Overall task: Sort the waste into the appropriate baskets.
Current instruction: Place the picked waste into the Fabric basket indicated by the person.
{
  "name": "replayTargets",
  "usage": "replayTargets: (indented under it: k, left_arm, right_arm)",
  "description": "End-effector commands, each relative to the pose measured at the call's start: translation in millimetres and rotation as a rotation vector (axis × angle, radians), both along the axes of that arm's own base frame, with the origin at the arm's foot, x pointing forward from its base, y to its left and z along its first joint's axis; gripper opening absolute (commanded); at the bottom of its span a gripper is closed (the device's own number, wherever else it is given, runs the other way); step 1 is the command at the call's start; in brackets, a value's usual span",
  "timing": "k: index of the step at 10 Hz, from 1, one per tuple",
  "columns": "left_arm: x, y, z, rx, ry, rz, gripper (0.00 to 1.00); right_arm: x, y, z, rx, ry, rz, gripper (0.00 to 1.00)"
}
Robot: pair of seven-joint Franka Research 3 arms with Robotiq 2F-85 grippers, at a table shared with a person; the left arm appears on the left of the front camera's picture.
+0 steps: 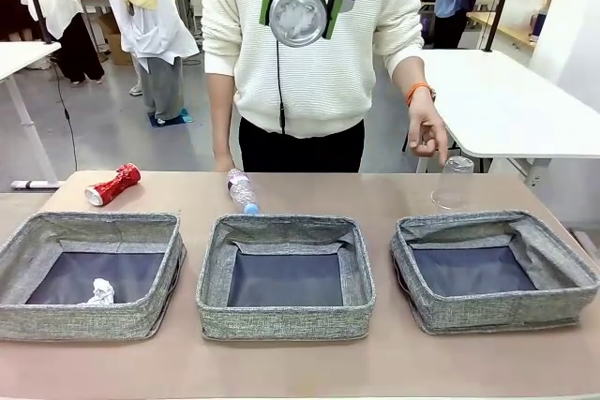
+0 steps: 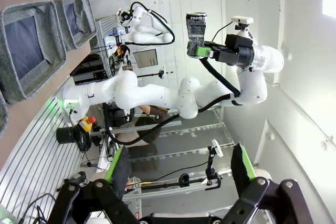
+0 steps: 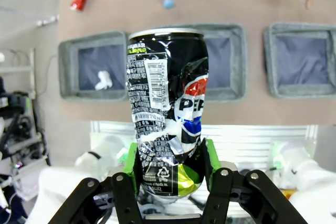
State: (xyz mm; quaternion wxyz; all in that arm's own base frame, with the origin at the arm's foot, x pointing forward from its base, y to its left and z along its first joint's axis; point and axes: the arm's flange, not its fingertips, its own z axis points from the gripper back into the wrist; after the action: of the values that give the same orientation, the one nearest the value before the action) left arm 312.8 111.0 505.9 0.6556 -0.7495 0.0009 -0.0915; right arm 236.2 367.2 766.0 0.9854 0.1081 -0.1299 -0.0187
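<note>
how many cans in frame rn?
2. A crushed red metal can lies on the brown table beyond the left grey woven fabric basket. A dented dark blue-white printed can is gripped in the right claw, held aloft. None appears hidden.

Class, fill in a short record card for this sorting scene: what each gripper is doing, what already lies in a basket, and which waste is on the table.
right gripper: shut on the dented dark can, held high above the table
left gripper: open, holding nothing
left basket: paper ball inside
on the table, behind the baskets: red can lying, bottle lying, clear cup standing
person's hand: just above the clear cup
</note>
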Motion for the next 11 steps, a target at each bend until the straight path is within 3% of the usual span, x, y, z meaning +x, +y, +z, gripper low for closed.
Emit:
replayTargets:
  k: [1,7,9,10,11]
  left_arm:
    - [-1,1,2,-0.004,0.001,0.003,1.0]
    - [-1,1,2,-0.004,0.001,0.003,1.0]
    - [-1,1,2,-0.004,0.001,0.003,1.0]
    - [-1,1,2,-0.004,0.001,0.003,1.0]
    - [-1,1,2,-0.004,0.001,0.003,1.0]
  right_arm:
    - [-2,-2,-1,0.012,-0.003,-0.005,0.56]
    - [0,0,0,0.0,0.0,0.0,0.56]
    - [10,-41,-29,-0.018,0.049,0.115,0.56]
    - [16,-76,-53,0.012,0.11,0.16,0.56]
    - [25,-115,-87,0.012,0.179,0.06,0.56]
